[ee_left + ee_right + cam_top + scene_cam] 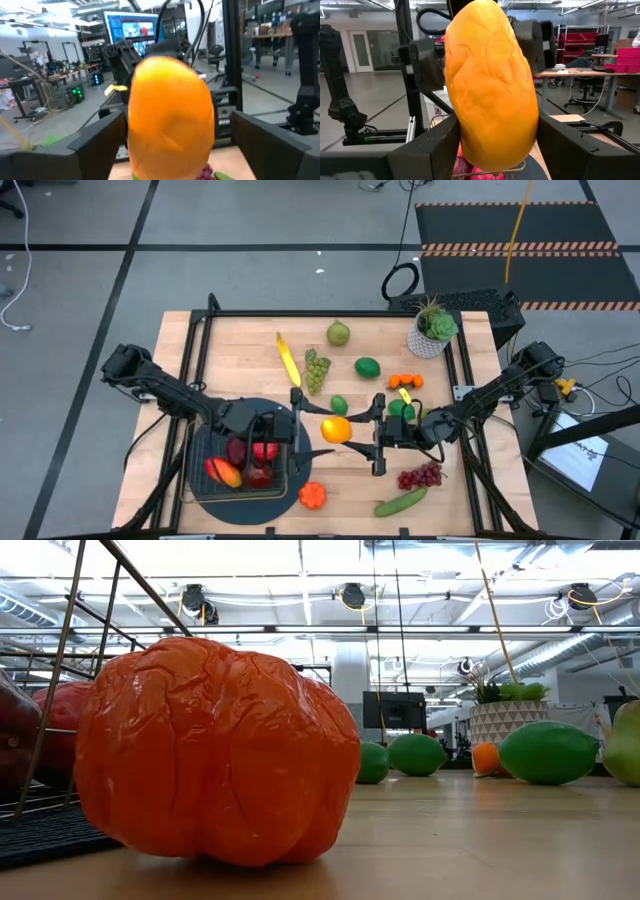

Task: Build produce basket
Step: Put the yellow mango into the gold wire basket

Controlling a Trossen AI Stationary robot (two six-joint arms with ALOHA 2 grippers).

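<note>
An orange-yellow fruit [336,429] sits in the air between my two grippers, just right of the basket. My right gripper [356,430] comes from the right and is shut on it. My left gripper [314,430] faces it from the left, open, with a finger on either side of the fruit [170,115] and a gap showing at one finger [260,137]. The dark wire basket [192,470] stands on a round dark mat [215,502] and holds red apples [262,450] and a red-orange piece [222,471]. My right gripper pinches the orange-yellow fruit [492,85] at its middle between the two fingers [437,142], one on each side. The fingers come level from the table's right. The fruit stands on end in the hold, lifted clear of the table.
Loose produce lies on the table: banana [288,360], green grapes [316,370], pear [338,333], limes [367,367], small oranges [405,381], purple grapes [420,476], cucumber [401,501], and an orange pepper [312,495] [215,750] beside the mat. A potted plant [432,330] stands at the far right.
</note>
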